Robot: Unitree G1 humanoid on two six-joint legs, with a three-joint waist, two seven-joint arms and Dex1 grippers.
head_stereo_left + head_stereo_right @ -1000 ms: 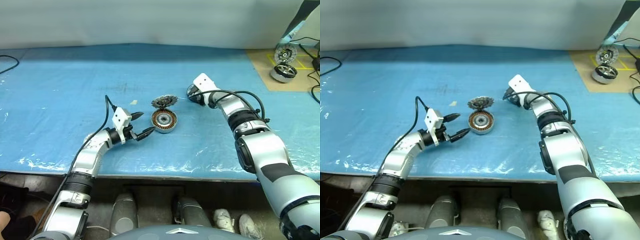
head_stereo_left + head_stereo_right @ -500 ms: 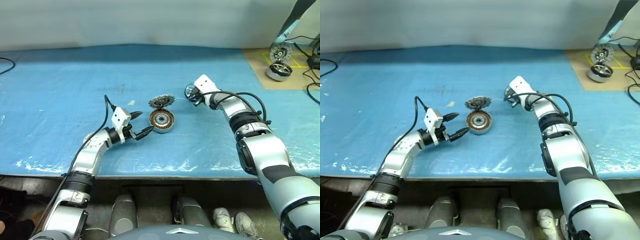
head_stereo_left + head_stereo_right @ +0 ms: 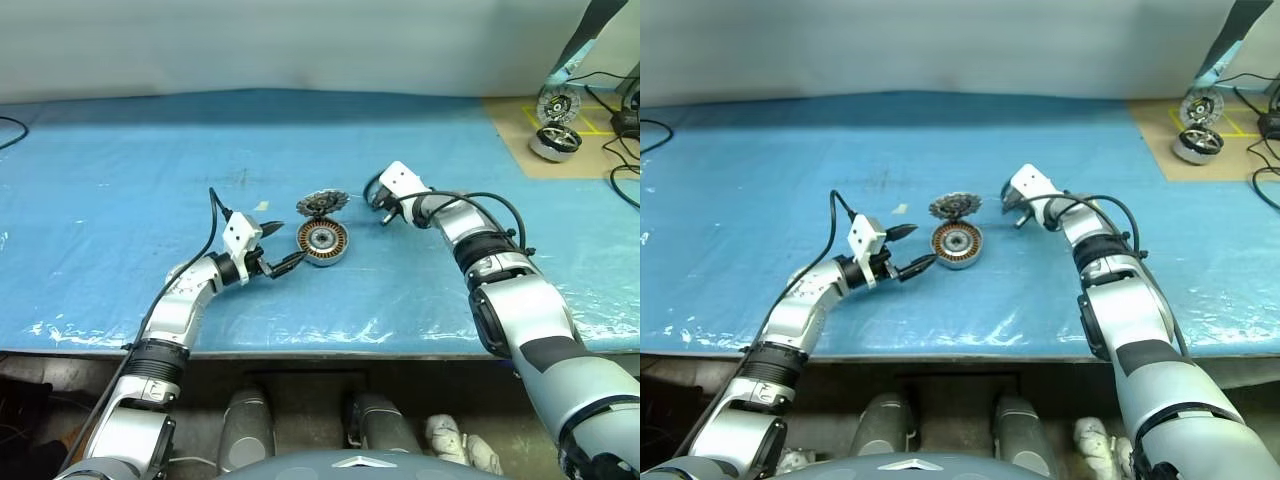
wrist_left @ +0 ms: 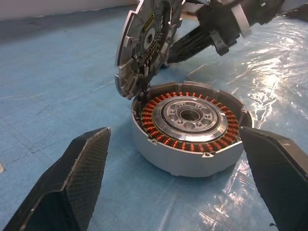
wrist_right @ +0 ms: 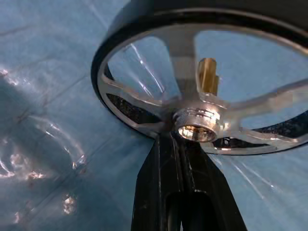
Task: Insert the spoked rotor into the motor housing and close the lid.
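Observation:
The motor housing (image 3: 323,240) sits on the blue sheet, its copper windings (image 4: 159,137) ringing a silver hub. Its lid (image 3: 322,203) stands tilted on edge just behind it, touching the rim (image 4: 144,91). My left gripper (image 3: 284,246) is level beside the housing on its left, open, with nothing between its fingers (image 4: 82,173). To the right of the lid, my right gripper (image 5: 180,137) is shut on the spoked rotor (image 5: 199,126), pinching it just below the hub. The black ring (image 5: 144,19) is tipped up off the sheet.
A brown cardboard (image 3: 520,120) at the far right corner carries a silver motor (image 3: 553,142) and a spoked wheel (image 3: 553,105), with cables (image 3: 625,125) beside them. A small pale scrap (image 3: 262,206) lies left of the lid. A black cable (image 3: 12,125) lies at the far left.
My right gripper has closed on the rotor and shifted slightly left, toward the lid, carrying it. The left gripper and the housing have stayed put. The camera has shifted a little.

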